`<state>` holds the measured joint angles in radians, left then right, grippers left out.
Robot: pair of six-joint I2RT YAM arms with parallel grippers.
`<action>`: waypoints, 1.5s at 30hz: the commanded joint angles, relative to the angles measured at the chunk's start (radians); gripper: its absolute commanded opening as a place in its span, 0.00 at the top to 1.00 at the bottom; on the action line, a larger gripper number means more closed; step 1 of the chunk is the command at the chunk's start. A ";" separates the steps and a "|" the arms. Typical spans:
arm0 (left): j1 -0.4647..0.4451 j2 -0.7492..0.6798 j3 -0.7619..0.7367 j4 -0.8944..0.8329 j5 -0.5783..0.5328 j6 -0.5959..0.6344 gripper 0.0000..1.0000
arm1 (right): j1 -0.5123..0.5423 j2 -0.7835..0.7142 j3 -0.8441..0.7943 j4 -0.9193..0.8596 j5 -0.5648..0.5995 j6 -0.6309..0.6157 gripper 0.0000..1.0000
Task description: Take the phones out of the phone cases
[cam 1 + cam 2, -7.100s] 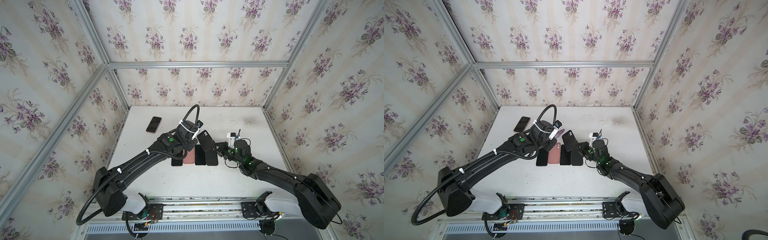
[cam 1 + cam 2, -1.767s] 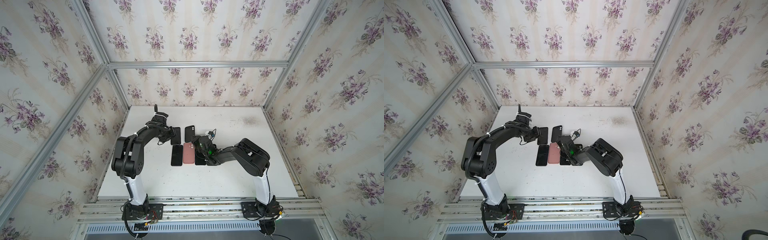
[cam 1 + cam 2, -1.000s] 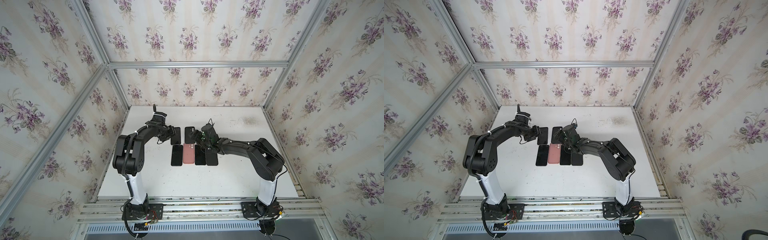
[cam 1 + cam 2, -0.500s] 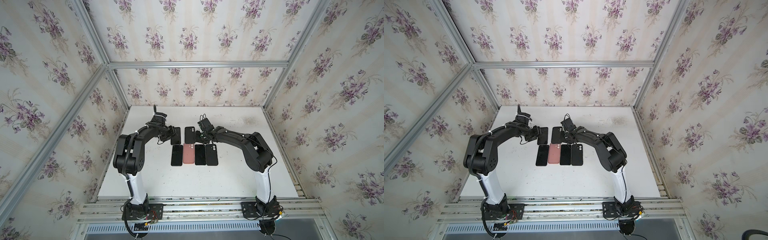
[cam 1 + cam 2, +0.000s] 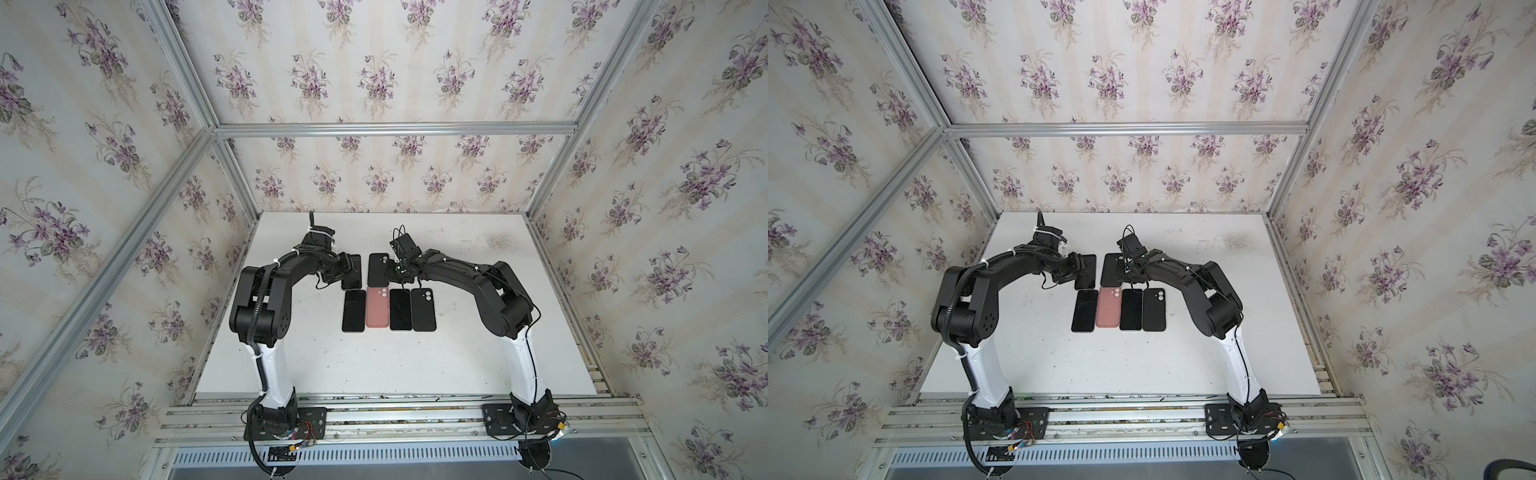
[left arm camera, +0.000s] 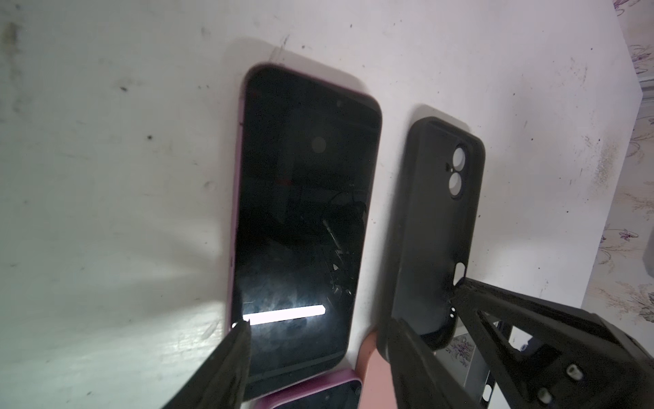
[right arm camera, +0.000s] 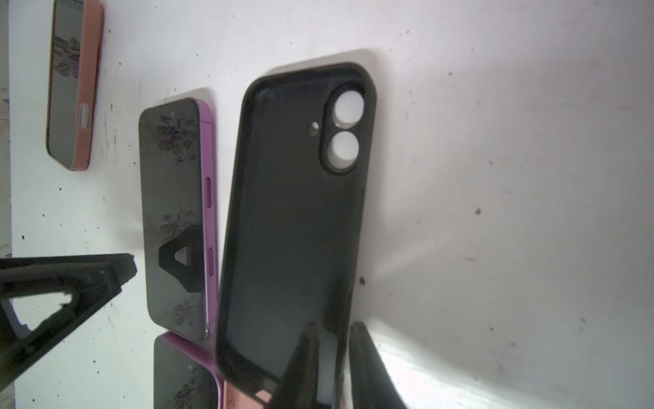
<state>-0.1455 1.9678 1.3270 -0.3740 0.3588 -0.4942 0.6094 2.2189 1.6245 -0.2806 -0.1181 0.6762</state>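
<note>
White table (image 5: 478, 340), floral-wallpaper booth (image 5: 374, 83). The phone (image 6: 304, 212) is out. It lies flat, screen up, behind the front row (image 5: 400, 309) and just beside the empty black case (image 7: 293, 230), with a strip of bare table between them. Table shows through the case's camera holes.

vs ~7 s ago: both arms were raised over the row with a dark handset in the air between them. Now phone and case are both down, side by side. The row of four is unchanged.

left gripper (image 6: 316, 322): jaws spread, straddling the phone's near end. One tip is at the phone's edge, the other is past the opposite edge, toward the case. It is not clamping anything. The left arm (image 5: 291, 266) is in the same pose as ~2 s ago.

right gripper (image 7: 334, 325): nearly pressed together, still closing around the case's side wall near its bottom corner. One of the fingers (image 7: 304, 361) is inside the shell, the other outside. About 2 s ago it was over the front row. It has since pulled back to the case.

Can't tell whether the case's near end is off the table.
</note>
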 commanded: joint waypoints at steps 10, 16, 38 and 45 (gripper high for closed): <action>-0.001 0.022 0.027 0.017 0.023 0.018 0.36 | -0.009 0.051 0.087 -0.025 0.062 -0.068 0.84; 0.000 0.027 0.033 0.018 0.027 0.022 0.36 | -0.022 0.079 0.133 -0.033 0.064 -0.113 0.86; -0.001 -0.060 0.010 0.015 -0.045 0.017 0.31 | -0.004 0.016 0.000 0.058 0.051 -0.114 0.84; 0.022 -0.068 0.014 -0.029 -0.093 0.022 0.28 | -0.008 -0.037 -0.034 0.087 0.041 -0.084 0.70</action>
<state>-0.1299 1.8935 1.3388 -0.3840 0.2928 -0.4805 0.6064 2.2070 1.5986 -0.2291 -0.0734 0.5728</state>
